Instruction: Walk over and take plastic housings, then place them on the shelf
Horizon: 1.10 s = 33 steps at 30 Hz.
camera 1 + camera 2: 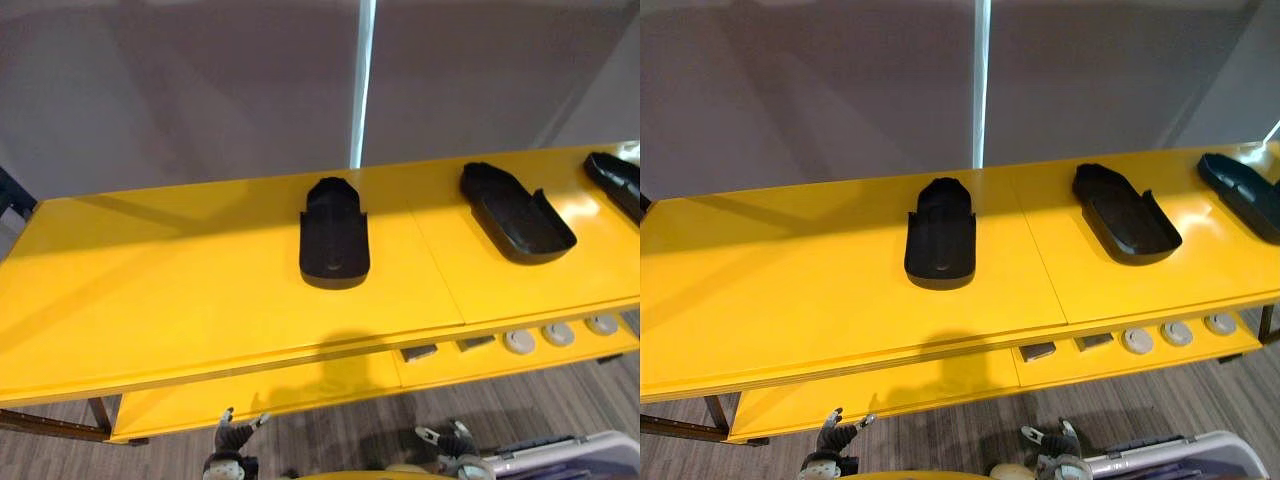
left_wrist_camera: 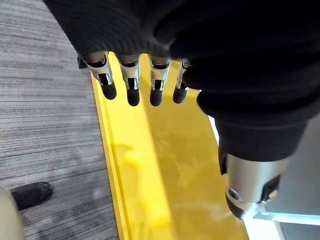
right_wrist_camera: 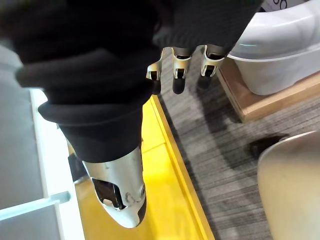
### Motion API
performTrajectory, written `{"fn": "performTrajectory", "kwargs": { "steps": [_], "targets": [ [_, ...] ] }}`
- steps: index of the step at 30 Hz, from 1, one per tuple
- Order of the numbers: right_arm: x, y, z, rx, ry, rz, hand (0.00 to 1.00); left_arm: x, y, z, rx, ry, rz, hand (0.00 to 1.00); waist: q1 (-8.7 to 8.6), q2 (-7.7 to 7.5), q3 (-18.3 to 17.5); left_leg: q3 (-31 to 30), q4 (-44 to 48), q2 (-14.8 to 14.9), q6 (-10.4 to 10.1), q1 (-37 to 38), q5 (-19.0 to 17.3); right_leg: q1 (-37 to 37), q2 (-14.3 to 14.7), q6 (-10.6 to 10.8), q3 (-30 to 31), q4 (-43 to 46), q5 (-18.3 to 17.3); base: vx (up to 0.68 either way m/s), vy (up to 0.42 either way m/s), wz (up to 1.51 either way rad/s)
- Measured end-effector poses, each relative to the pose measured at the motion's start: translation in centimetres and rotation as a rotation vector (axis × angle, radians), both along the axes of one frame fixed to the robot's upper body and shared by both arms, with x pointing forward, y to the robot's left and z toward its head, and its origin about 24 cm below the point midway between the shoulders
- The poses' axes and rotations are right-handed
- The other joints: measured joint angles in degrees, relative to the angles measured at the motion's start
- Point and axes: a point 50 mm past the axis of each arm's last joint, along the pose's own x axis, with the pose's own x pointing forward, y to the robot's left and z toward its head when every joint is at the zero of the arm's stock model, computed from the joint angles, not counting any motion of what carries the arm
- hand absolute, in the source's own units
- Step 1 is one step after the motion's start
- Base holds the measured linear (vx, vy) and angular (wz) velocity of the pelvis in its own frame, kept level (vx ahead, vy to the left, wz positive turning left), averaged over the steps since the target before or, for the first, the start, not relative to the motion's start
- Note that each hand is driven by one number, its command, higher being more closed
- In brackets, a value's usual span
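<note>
Three black plastic housings lie on the top board of a yellow shelf [image 1: 180,290]. One housing [image 1: 334,235] rests near the middle, a second [image 1: 515,212] lies to its right, and a third [image 1: 618,182] is cut off at the right edge. My left hand [image 1: 232,440] and right hand [image 1: 445,445] hang low in front of the shelf, well below the top board. In the left wrist view the left hand's fingers [image 2: 132,82] hang straight and empty over the yellow board edge. The right hand's fingers [image 3: 180,70] are relaxed and empty too.
A lower yellow board [image 1: 300,390] carries small grey blocks [image 1: 420,353] and round grey discs [image 1: 558,335]. A grey wall stands directly behind the shelf. A white bin [image 3: 280,55] sits on a wooden base [image 3: 265,100] on the carpet to my right.
</note>
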Motion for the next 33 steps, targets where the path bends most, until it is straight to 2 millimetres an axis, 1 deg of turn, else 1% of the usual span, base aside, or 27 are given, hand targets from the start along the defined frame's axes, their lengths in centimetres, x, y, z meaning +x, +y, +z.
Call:
{"fn": "performTrajectory", "kwargs": {
  "steps": [1, 3, 4, 7, 9, 10, 12, 13, 14, 15, 16, 17, 18, 19, 20, 21, 22, 23, 24, 25, 26, 28, 29, 30, 31, 32, 33],
  "targets": [
    [0.3, 0.0, 0.1, -0.004, -0.006, 0.008, 0.0, 0.0, -0.2, 0.0, -0.004, 0.0, 0.001, 0.0, 0.04, -0.22, 0.13, -2.02, 1.13, 0.01, -0.05, -0.65, -0.7, -0.78, 0.24, 0.01, 0.9, 0.53, 0.01, 0.04, -0.004, -0.86],
    [1.0, -0.1, 0.4, -0.013, -0.03, 0.027, 0.0, 0.1, -0.9, -0.1, -0.024, -0.006, 0.007, 0.0, -0.12, 0.63, 0.19, -8.64, 2.59, 0.19, -0.89, -1.05, -3.85, -2.28, 1.75, 0.15, 3.99, 1.64, 0.05, 0.02, 0.047, -0.8],
    [1.0, -0.2, 0.5, -0.017, -0.034, 0.028, 0.0, 0.2, -1.0, 0.0, -0.026, -0.008, 0.007, 0.0, -0.24, 0.75, 0.08, -9.18, 2.38, 0.32, -1.06, -0.9, -4.53, -2.77, 2.09, 0.36, 4.76, 1.77, 0.17, 0.01, 0.099, -0.7],
    [1.4, -0.2, 0.7, -0.02, -0.049, 0.029, 0.0, 2.1, -0.8, 0.6, -0.018, -0.06, -0.009, 0.0, -0.29, 0.37, 0.45, -6.68, -0.19, 0.22, 0.26, 0.21, -5.96, -5.15, 2.53, 1.81, 8.38, 2.21, 1.07, -0.02, 0.135, -0.65],
    [2.3, 0.6, 0.9, -0.002, -0.071, 0.036, 0.0, 3.2, -0.3, 1.0, 0.003, -0.092, -0.017, 0.0, 0.02, -1.28, 1.43, -2.48, -0.48, -0.68, 0.69, 0.6, -6.19, -6.96, 2.54, 3.27, 13.05, 2.06, 2.56, -0.07, 0.155, -1.2],
    [3.2, 0.9, 1.2, 0.002, -0.095, 0.047, 0.0, 3.4, 0.0, 1.2, 0.016, -0.099, -0.017, 0.0, 0.0, -1.59, 1.76, 1.41, -0.48, -1.28, 1.31, 0.47, -6.5, -8.15, 2.98, 4.7, 17.39, -0.02, 5.21, -0.11, 0.164, -1.48],
    [4.5, 1.0, 1.7, -0.001, -0.127, 0.063, 0.0, 3.9, 0.3, 1.4, 0.032, -0.112, -0.016, 0.0, -0.04, -1.51, 2.38, 5.9, -0.49, -1.77, 1.91, -0.1, -6.64, -9.48, 3.06, 5.98, 20.81, -3.09, 9.28, -0.15, 0.184, -1.66],
    [5.5, 1.5, 2.2, -0.009, -0.152, 0.101, 0.0, 4.6, 0.6, 1.7, 0.044, -0.127, -0.021, 0.0, -0.01, -1.49, 3.36, 10.06, -0.2, -1.48, 2.75, -0.8, -6.18, -10.51, 2.96, 5.43, 19.35, -7.19, 15.17, -0.2, 0.15, -1.62],
    [5.8, 1.6, 2.3, -0.009, -0.163, 0.111, 0.0, 4.9, 0.6, 1.8, 0.046, -0.135, -0.023, 0.0, 0.0, -1.35, 3.44, 11.77, 0.24, -1.16, 3.51, -1.44, -5.96, -10.75, 2.85, 4.8, 17.07, -9.04, 17.36, -0.17, 0.086, -1.52],
    [6.3, 1.8, 2.6, -0.009, -0.183, 0.115, 0.0, 5.4, 0.8, 2.1, 0.054, -0.152, -0.023, 0.0, -0.11, -0.99, 3.99, 14.7, 0.6, -0.76, 4.23, -1.68, -5.94, -11.93, 2.38, 2.41, 7.29, -5.27, 14.79, -0.15, 0.042, -0.94],
    [6.2, 1.7, 2.6, -0.011, -0.181, 0.112, 0.0, 5.6, 0.9, 2.2, 0.055, -0.157, -0.02, 0.0, -0.12, -0.94, 4.19, 15.99, 0.48, -0.76, 4.24, -1.21, -5.95, -12.8, 1.99, 1.16, 2.91, -0.78, 11.37, -0.1, 0.026, -1.0],
    [6.0, 1.5, 2.6, -0.018, -0.174, 0.113, 0.0, 5.7, 0.9, 2.3, 0.054, -0.16, -0.017, 0.0, 0.01, -0.81, 4.46, 18.49, 0.62, -0.62, 4.53, -0.26, -6.12, -13.17, 1.53, -0.66, -2.6, 5.53, 6.56, -0.12, 0.023, -0.98],
    [5.7, 1.3, 2.5, -0.026, -0.166, 0.115, 0.0, 5.4, 0.9, 2.1, 0.052, -0.153, -0.016, 0.0, -0.03, -0.45, 4.76, 21.15, 1.08, -0.4, 4.95, 1.23, -6.38, -12.29, 0.63, -1.31, -7.76, 11.29, 2.25, -0.11, -0.005, -1.12],
    [5.4, 1.2, 2.3, -0.026, -0.156, 0.114, 0.0, 5.0, 0.9, 2.0, 0.052, -0.143, -0.013, 0.0, -0.11, -0.51, 4.72, 23.39, 1.86, -0.29, 4.97, 2.03, -6.44, -11.06, -1.02, -1.64, -11.7, 14.99, -0.65, -0.1, -0.03, -0.94],
    [5.3, 1.2, 2.2, -0.027, -0.15, 0.115, 0.0, 4.9, 0.9, 1.9, 0.052, -0.141, -0.012, 0.0, -0.11, -0.67, 4.7, 24.62, 2.23, -0.26, 5.04, 2.36, -6.51, -10.5, -2.18, -1.82, -13.68, 16.41, -1.9, -0.08, -0.07, -1.04],
    [5.1, 1.1, 2.0, -0.03, -0.138, 0.12, 0.0, 4.8, 0.9, 1.9, 0.051, -0.14, -0.011, 0.0, 0.12, -1.64, 4.66, 27.15, 4.14, -0.24, 4.55, 2.6, -7.17, -9.42, -4.6, -1.06, -17.16, 16.0, -3.81, -0.07, -0.089, -1.07],
    [5.0, 1.0, 1.9, -0.035, -0.129, 0.126, 0.0, 4.5, 1.1, 1.8, 0.054, -0.129, -0.007, 0.0, 0.23, -1.95, 4.68, 27.18, 5.49, -0.7, 4.12, 2.39, -7.91, -8.59, -3.42, -1.45, -16.64, 13.01, -4.26, -0.08, -0.145, -1.19],
    [5.1, 0.8, 2.0, -0.044, -0.126, 0.132, 0.0, 4.3, 0.8, 1.6, 0.044, -0.114, -0.002, 0.0, 0.31, -1.14, 4.69, 26.51, 5.63, 0.25, 4.1, 2.18, -8.14, -7.71, -1.63, -1.92, -15.14, 10.79, -2.86, -0.06, -0.132, -1.25],
    [5.1, 0.6, 1.9, -0.058, -0.117, 0.147, 0.0, 3.9, 0.3, 1.3, 0.029, -0.099, 0.003, 0.0, 0.48, -0.12, 4.45, 25.58, 5.56, 1.68, 3.98, 1.88, -7.83, -5.83, 1.34, -2.91, -12.49, 4.95, 0.39, -0.09, -0.184, -1.41],
    [4.9, 0.5, 1.8, -0.065, -0.109, 0.159, 0.0, 3.8, 0.0, 1.2, 0.021, -0.096, -0.001, 0.0, 0.48, -0.3, 4.42, 25.33, 6.14, 2.91, 3.76, 2.51, -7.75, -3.86, 3.5, -3.55, -9.83, 0.59, 2.81, -0.05, -0.109, -1.33],
    [4.7, 0.5, 1.7, -0.065, -0.102, 0.157, 0.0, 3.8, -0.1, 1.2, 0.018, -0.094, -0.006, 0.0, 0.47, -0.5, 4.45, 25.25, 6.96, 3.54, 3.69, 2.73, -7.81, -3.13, 4.37, -3.72, -8.74, -0.8, 3.36, -0.06, -0.169, -1.22],
    [3.9, 0.3, 1.4, -0.068, -0.078, 0.153, 0.0, 4.0, -0.3, 1.2, 0.011, -0.099, -0.008, 0.0, 0.4, -0.87, 4.37, 25.87, 11.4, 6.49, 2.66, 2.82, -8.64, -1.93, 6.85, -4.78, -5.05, -2.6, 4.61, 0.0, -0.128, -1.01],
    [3.2, 0.0, 1.1, -0.07, -0.059, 0.145, 0.0, 3.9, -0.4, 1.2, 0.009, -0.098, -0.007, 0.0, 0.19, -0.83, 4.42, 27.04, 16.63, 8.95, 2.51, 2.79, -8.93, -1.28, 8.29, -5.43, -2.75, -3.15, 4.72, 0.03, -0.078, -1.19],
    [2.4, -0.3, 0.8, -0.074, -0.033, 0.139, 0.0, 3.8, -0.6, 1.2, 0.003, -0.095, -0.005, 0.0, 0.24, -0.38, 4.53, 28.29, 23.52, 11.87, 2.79, 1.87, -8.74, -0.62, 9.47, -5.5, -0.64, -3.29, 4.72, 0.03, -0.057, -1.2],
    [1.9, -0.5, 0.7, -0.079, -0.018, 0.137, 0.0, 3.6, -0.7, 1.0, -0.002, -0.089, -0.003, 0.0, 0.25, 0.05, 4.48, 27.98, 27.04, 13.03, 3.33, 1.13, -8.41, -0.28, 10.18, -5.53, 0.72, -3.14, 4.7, 0.04, 0.001, -1.22],
    [1.3, -0.7, 0.5, -0.084, -0.001, 0.133, 0.0, 3.1, -1.2, 0.8, -0.016, -0.077, 0.002, 0.0, 0.06, 0.83, 4.53, 24.65, 31.69, 13.57, 3.81, -1.09, -8.74, 0.44, 11.01, -5.82, 3.7, -2.49, 4.69, 0.1, 0.078, -1.25],
    [0.9, -1.2, 0.4, -0.1, 0.013, 0.121, 0.0, 2.8, -1.7, 0.6, -0.031, -0.068, 0.006, 0.0, 0.17, 0.8, 4.69, 19.15, 31.43, 11.27, 3.49, -2.45, -9.46, 0.51, 10.98, -5.92, 6.82, -2.18, 4.64, 0.12, 0.113, -1.26]
  ]
}}
